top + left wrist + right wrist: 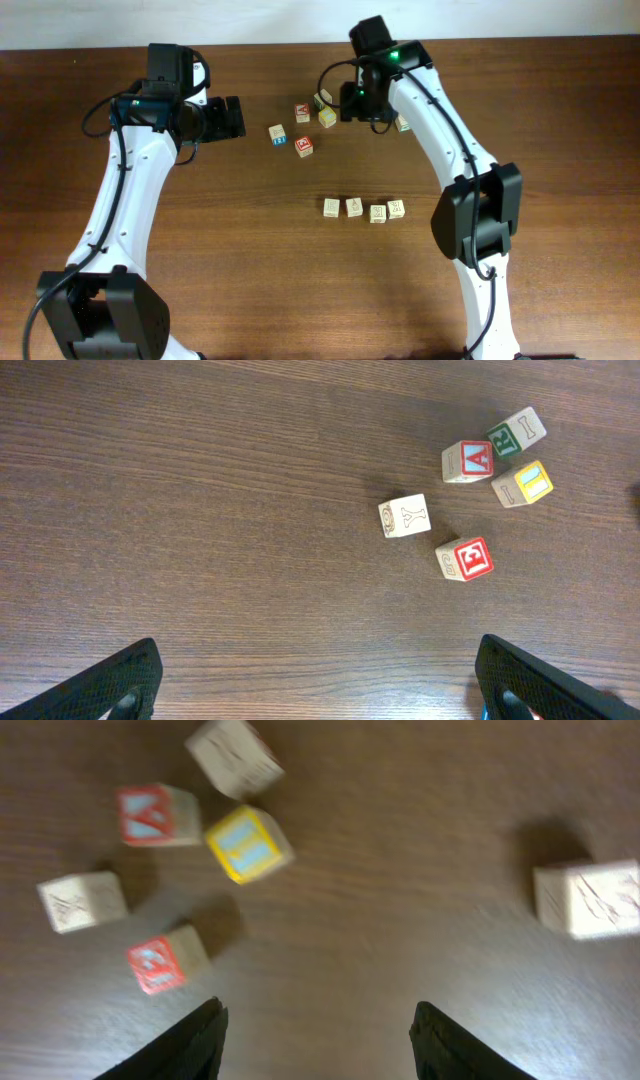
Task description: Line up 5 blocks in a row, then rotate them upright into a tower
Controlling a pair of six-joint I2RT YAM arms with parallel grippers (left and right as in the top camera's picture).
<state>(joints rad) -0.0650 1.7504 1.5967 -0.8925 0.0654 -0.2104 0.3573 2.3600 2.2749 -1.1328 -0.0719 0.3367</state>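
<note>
Currently four small pale-wood printed cubes (354, 207) sit in a loose row; left gripper (320, 688) and right gripper (318, 1022) both spread, holding nothing.

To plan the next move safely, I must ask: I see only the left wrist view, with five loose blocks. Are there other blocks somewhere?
Observer: Yes. A row of four pale blocks lies nearer the robot bases, apart from your five loose blocks.
Operator: And where is the right hand?
Observer: The right hand hovers open and empty just beside those loose blocks.
Operator: Is anything else out of my view?
Observer: A single pale block lies alone, on the other side of the right hand from them.
</note>
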